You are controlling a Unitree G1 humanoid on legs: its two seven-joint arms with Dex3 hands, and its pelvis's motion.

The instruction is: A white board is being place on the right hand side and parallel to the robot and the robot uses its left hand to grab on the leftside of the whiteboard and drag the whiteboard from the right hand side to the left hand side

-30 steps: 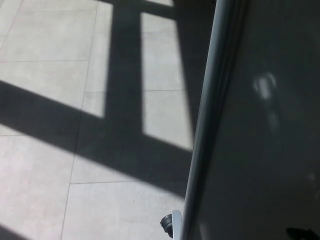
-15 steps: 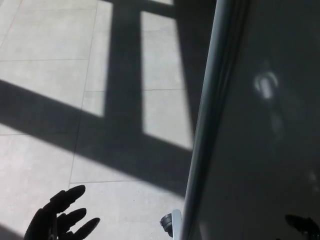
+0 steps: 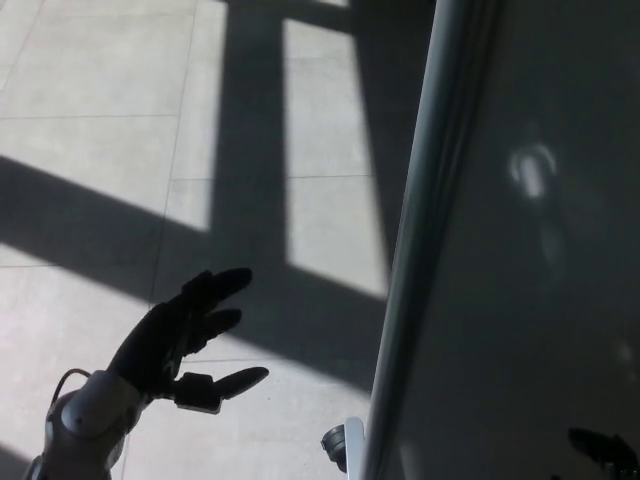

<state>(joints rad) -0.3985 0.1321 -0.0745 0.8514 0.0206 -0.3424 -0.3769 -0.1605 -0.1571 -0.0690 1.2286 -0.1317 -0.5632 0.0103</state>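
Whiteboard fills the right side of the view, standing on the tiled floor, its metal left edge frame running top to bottom, caster at its foot. No grab yet; the whole drag is left. Left hand is off the frame's left, apart, fingers spread wide, empty.

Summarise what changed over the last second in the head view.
The left black robot hand came into view from the lower left and rose toward the grey-framed whiteboard, fingers spread, not touching it. The whiteboard, its black caster wheel and the pale tiled floor stayed put.
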